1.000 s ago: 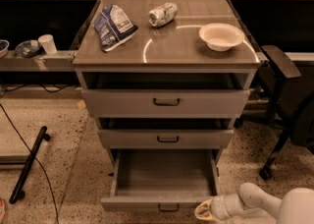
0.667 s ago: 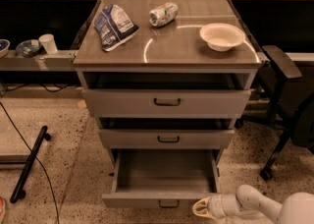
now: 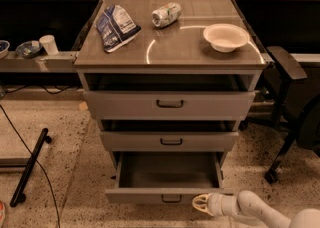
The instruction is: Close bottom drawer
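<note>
The pincer (image 3: 201, 204) lies before the right end of the bottom drawer (image 3: 145, 195).

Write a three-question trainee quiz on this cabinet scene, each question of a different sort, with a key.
1. True or false: the bottom drawer is pulled out further than the middle drawer.
2. Where is the gripper? A: deep inside the bottom drawer. B: by the bottom drawer's front panel, right of its handle. C: above the middle drawer.
3. Fill in: on the cabinet top, between the blue bag and the white bowl, lies a ____.

Key: 1 true. 2 B. 3 can, lying on its side.
</note>
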Motion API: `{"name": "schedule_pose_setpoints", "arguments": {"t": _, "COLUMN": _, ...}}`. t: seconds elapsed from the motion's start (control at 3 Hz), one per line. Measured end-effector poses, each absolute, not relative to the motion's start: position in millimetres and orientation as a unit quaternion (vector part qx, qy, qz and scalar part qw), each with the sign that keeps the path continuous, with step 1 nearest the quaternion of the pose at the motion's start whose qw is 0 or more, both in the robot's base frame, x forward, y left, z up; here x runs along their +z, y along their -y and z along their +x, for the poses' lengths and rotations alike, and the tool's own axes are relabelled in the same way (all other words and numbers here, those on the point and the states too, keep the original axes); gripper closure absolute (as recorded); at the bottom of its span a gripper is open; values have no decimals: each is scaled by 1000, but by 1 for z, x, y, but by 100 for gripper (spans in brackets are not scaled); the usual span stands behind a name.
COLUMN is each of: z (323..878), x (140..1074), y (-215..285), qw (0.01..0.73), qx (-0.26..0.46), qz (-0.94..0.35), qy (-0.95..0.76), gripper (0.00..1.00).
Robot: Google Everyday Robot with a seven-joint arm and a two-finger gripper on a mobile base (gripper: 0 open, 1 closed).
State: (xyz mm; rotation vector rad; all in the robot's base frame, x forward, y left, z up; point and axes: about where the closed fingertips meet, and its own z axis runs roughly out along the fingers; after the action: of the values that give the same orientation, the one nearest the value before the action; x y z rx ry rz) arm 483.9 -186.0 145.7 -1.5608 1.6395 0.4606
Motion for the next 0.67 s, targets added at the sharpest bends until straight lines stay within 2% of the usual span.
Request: {"name": "schedule_pose_setpoints", "arguments": {"t": 0.67, "z": 541, "x": 141, "y": 185, "qw": 483, "qx": 148, "qz": -566, "qy": -652, "gripper": 100}}
